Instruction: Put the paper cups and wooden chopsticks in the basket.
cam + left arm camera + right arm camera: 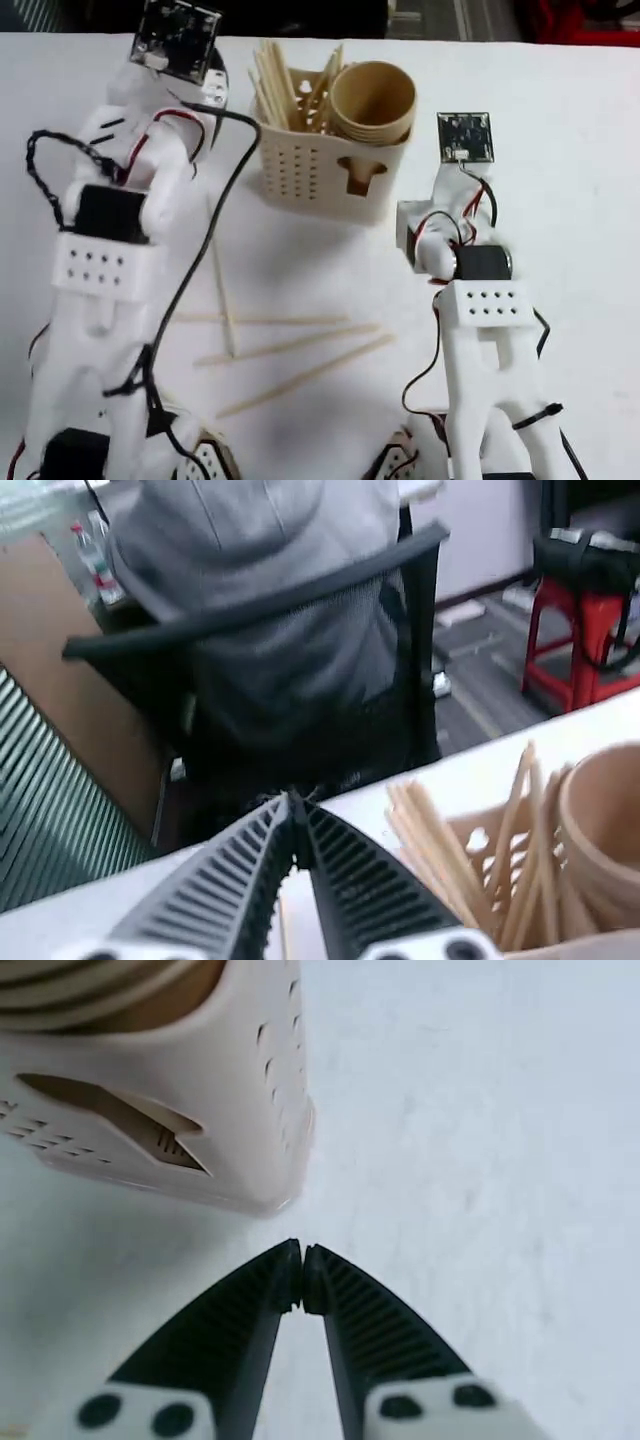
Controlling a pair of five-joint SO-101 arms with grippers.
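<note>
The white table (570, 260) takes up almost the whole high view. The left arm (105, 260) runs down the left side of the frame, and the right arm (485, 320) is in the lower right.

The basket (310, 170) stands upright in the upper centre, with small holes in its wall. In its right part sits a stack of paper cups (375, 100), mouth up. In its left part a bundle of chopsticks (285, 85) stands leaning.

Four loose chopsticks (290, 345) lie on the table in the lower centre, between the two arms and well apart from the basket. Three lie nearly across the frame. The fourth lies nearly along it and crosses the top one.

In the left wrist view the left gripper (297, 815) has its jaws pressed together at the tips and carries nothing. In the right wrist view the right gripper (301, 1275) is closed in the same way, with nothing between the jaws. It is over bare table, near a corner of the basket.
</note>
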